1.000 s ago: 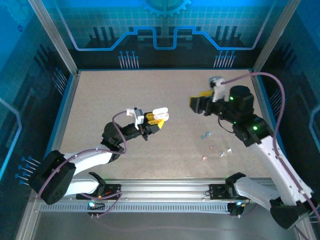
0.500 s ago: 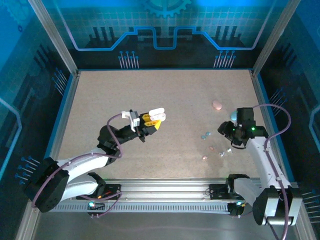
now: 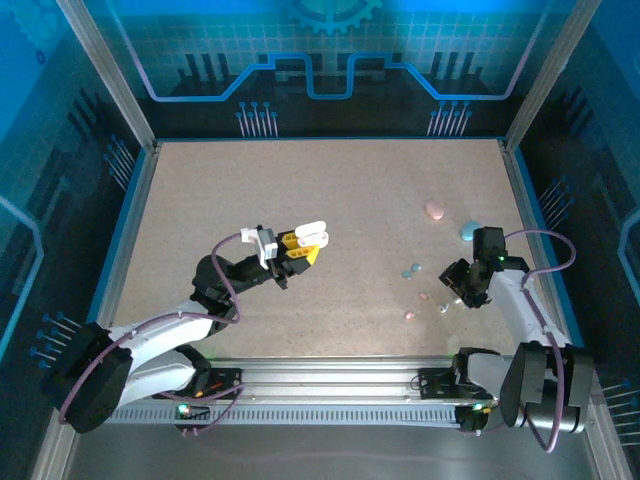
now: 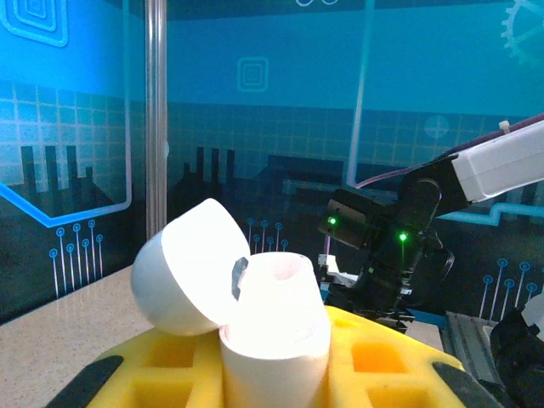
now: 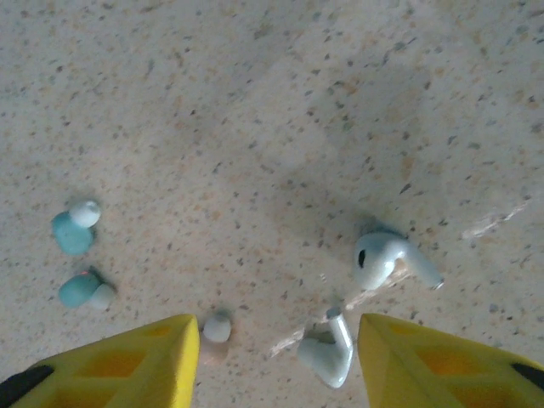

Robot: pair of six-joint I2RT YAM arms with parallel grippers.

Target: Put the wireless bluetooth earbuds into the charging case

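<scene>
Left pincer [image 3: 299, 244] lifted off table [image 3: 300, 180], elbow bent, pinching open white case [image 4: 268, 314]. Right pincer [image 5: 276, 357] spread, pointing down over white earbuds [image 5: 378, 257]; teal earbuds [image 5: 72, 234] near those.

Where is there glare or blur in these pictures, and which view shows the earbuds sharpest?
Left wrist view: the open white charging case glows overexposed; the right arm behind is slightly soft. Right wrist view: even light, white earbuds and teal earbuds sharp. Top external view: evenly lit, but they are mere specks.
</scene>
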